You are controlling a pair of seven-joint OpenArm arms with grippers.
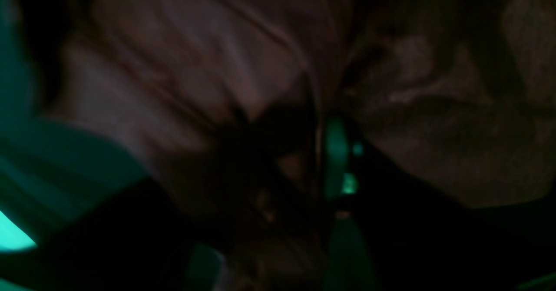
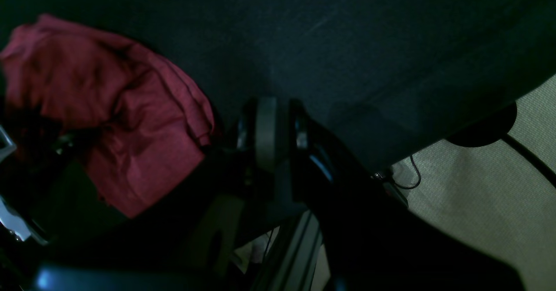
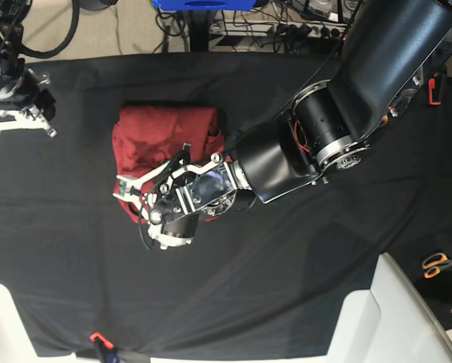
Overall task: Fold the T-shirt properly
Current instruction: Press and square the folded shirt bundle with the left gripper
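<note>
Bench: black cloth (image 3: 286,287) covers it; cables behind.
T-shirt: T-shirt (image 3: 162,132), a compact red bundle, lies under and beyond left pincer (image 3: 135,198); soft, light, likely slumps; take a hem edge.
Left pincer: fingers apart over fabric; hold unclear.
Right pincer: closed, empty.

A black table cloth (image 3: 301,272) covers the whole work surface, lying mostly smooth with faint creases. Near its right edge, 1 pair of orange-handled scissors (image 3: 438,264) rests on the cloth. Near the front edge sits a small orange clip (image 3: 97,337). Beyond the far edge, a tangle of cables (image 3: 286,23) and a blue object (image 3: 203,4) show. White panels (image 3: 400,318) stand at the front corners. Pale carpet (image 2: 486,204) lies below.
</note>
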